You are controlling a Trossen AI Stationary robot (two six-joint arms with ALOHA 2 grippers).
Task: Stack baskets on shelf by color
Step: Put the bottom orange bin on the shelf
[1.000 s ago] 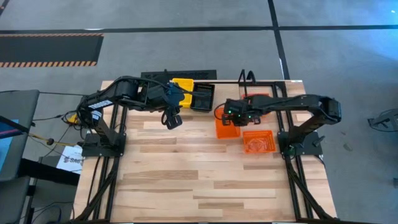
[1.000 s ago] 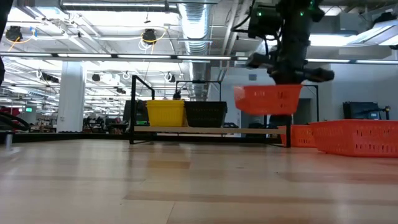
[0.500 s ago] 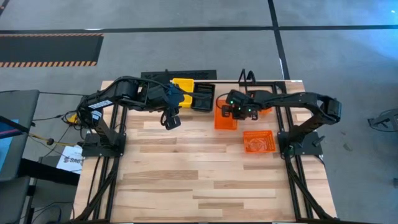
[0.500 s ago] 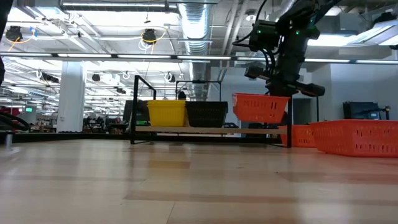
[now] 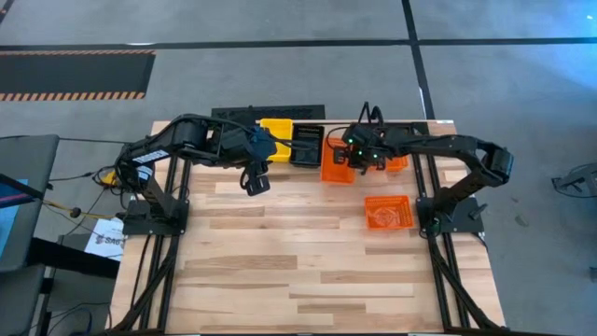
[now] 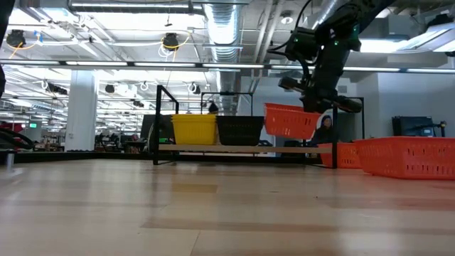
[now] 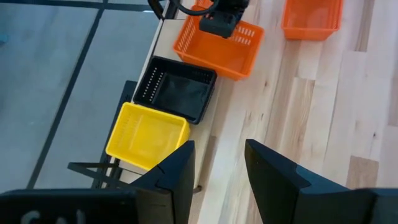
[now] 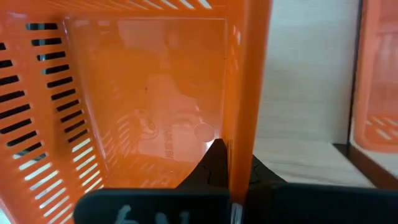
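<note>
The shelf (image 6: 242,148) stands at the table's far edge, with a yellow basket (image 5: 276,131) and a black basket (image 5: 305,147) side by side on its board. My right gripper (image 5: 361,154) is shut on an orange basket (image 5: 338,161), held just right of the black one, tilted above the board's right part (image 6: 290,121). My left gripper (image 5: 256,182) hangs open and empty over the table in front of the yellow basket; its fingers (image 7: 180,171) show in the left wrist view. My right gripper pinches the orange basket's wall on the side toward the table's right, at its rim (image 8: 242,106), one finger (image 8: 211,163) inside the basket and the other outside. The fingers slant down from the right. The basket hangs lifted clear of the board, tilted.
Another orange basket (image 5: 387,212) lies on the table near the right arm's base, and a third (image 5: 398,162) sits by the shelf's right end. Black wire hoops (image 6: 162,121) rise at the shelf's ends. Bare wood fills the table's near half.
My right gripper has carried the orange basket toward the table's far edge, from over the open table up to the shelf beside the black basket. The basket, level before, now tilts.
</note>
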